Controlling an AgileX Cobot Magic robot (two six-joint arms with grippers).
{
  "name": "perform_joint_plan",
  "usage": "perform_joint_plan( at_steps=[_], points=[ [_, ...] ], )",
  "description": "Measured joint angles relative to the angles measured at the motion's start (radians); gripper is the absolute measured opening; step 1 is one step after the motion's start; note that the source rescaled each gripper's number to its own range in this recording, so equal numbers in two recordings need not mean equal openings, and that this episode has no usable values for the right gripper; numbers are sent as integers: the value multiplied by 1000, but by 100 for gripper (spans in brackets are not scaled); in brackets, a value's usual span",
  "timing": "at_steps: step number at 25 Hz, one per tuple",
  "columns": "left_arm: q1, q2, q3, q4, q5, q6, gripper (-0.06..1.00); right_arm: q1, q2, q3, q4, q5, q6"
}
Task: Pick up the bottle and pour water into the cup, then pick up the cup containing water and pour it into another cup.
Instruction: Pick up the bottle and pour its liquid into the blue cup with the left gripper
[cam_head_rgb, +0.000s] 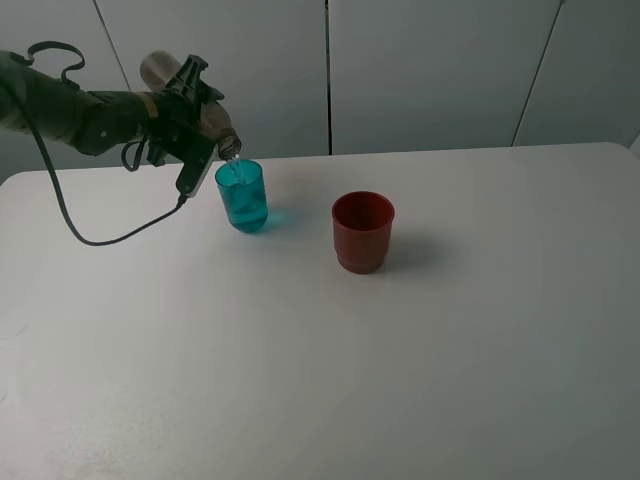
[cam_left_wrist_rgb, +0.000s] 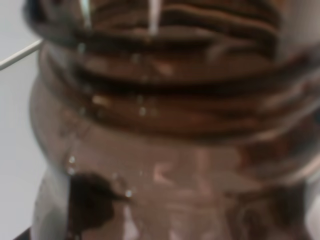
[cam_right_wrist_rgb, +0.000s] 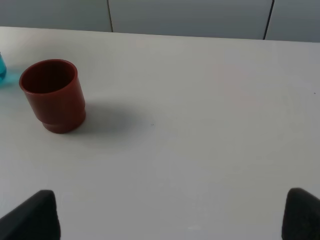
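My left gripper (cam_head_rgb: 185, 110) is shut on the smoky grey-brown bottle (cam_head_rgb: 226, 140), which it holds tilted steeply with its neck over the rim of the teal cup (cam_head_rgb: 243, 197). A thin stream falls from the neck into that cup, which holds some water. The bottle's ribbed body (cam_left_wrist_rgb: 170, 125) fills the left wrist view. The dark red cup (cam_head_rgb: 362, 232) stands upright and empty to the right of the teal one; it also shows in the right wrist view (cam_right_wrist_rgb: 54, 95). My right gripper (cam_right_wrist_rgb: 172, 212) is open and empty, high over the table, well apart from the red cup.
Both cups stand on a white table (cam_head_rgb: 450, 350). A black cable (cam_head_rgb: 70, 225) hangs from the left arm and loops over the table's back left. Grey wall panels (cam_head_rgb: 430, 70) rise behind the far edge.
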Motion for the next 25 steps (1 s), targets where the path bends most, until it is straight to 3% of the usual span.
perform_joint_plan(
  at_steps=[25],
  points=[
    [-4, 0, -2, 12, -58, 24, 0, 0, 0, 0, 0, 0, 0]
  ],
)
